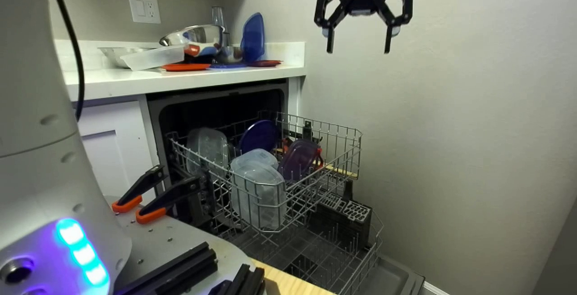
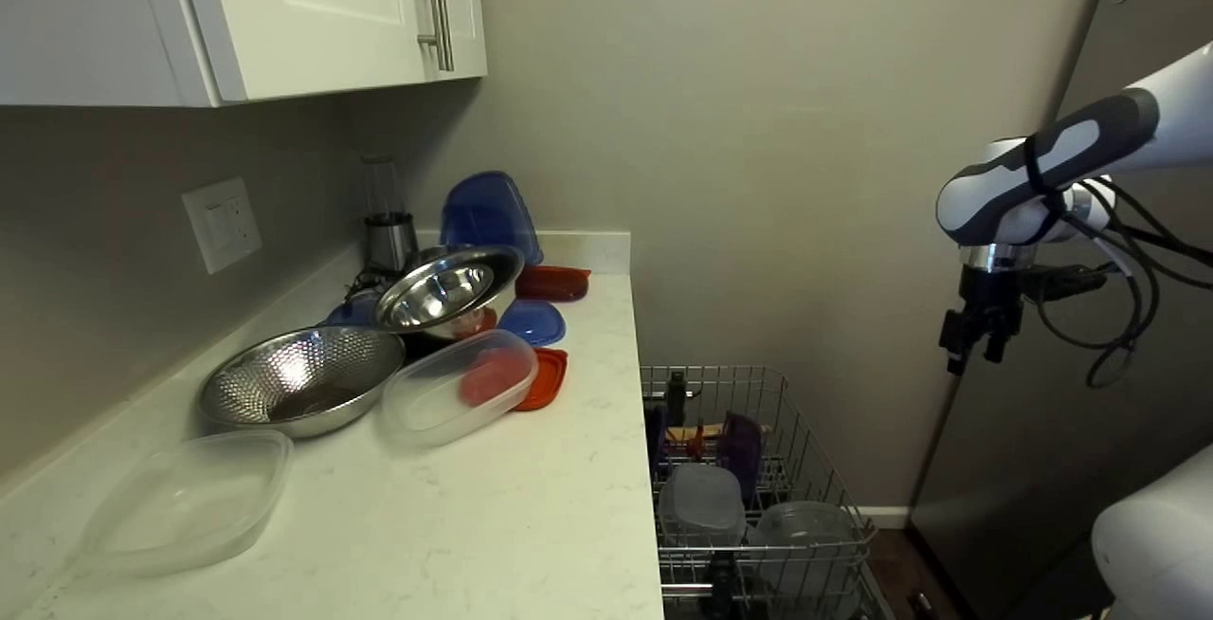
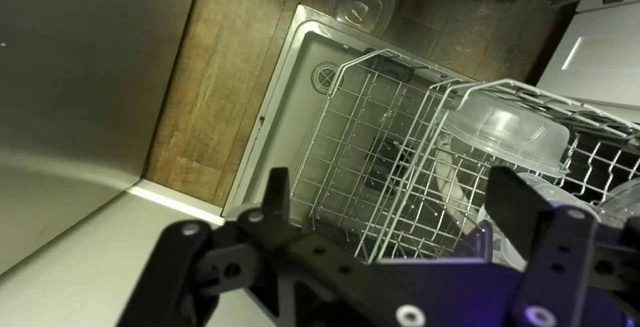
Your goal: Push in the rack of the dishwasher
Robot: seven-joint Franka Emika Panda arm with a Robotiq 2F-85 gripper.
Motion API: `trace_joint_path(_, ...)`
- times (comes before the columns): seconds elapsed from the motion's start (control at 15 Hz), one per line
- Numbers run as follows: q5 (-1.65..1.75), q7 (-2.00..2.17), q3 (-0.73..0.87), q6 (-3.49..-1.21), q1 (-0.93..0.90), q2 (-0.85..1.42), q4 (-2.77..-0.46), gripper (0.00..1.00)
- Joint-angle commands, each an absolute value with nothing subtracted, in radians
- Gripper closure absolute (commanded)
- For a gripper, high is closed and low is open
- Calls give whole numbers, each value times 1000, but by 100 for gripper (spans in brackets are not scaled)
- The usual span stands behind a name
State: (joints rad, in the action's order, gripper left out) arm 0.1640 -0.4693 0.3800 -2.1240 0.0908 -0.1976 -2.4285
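The rack [image 1: 359,136] is a light grey wire basket, pulled out of the dishwasher [image 1: 155,110] and holding clear containers, a blue lid, a purple lid and other items. It also shows in an exterior view [image 2: 829,464] and in the wrist view [image 3: 408,177]. The dark fold-down door [image 1: 396,277] is down; its pale rim shows in the wrist view. My gripper [image 1: 359,48] is open and empty, high above the rack and apart from it. It shows near the metal panel in an exterior view [image 2: 976,359]. In the wrist view its spread fingers [image 3: 387,177] frame the rack's front rail far below.
A lower wire rack [image 1: 378,236] with a dark cutlery basket [image 1: 356,223] is also out, below. The counter [image 2: 559,506] bears bowls, containers and lids. A wall and a metal panel [image 2: 1061,392] stand close by. A clear container [image 3: 362,2] lies on the floor.
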Motion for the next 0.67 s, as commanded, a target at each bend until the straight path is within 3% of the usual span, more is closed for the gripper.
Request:
trace_joint_path(0.0, 38, -501, 354, -2189, 126, -96, -2424, 0)
trace_joint_path(0.6, -81, -499, 275, -2373, 175, 50, -2441, 0)
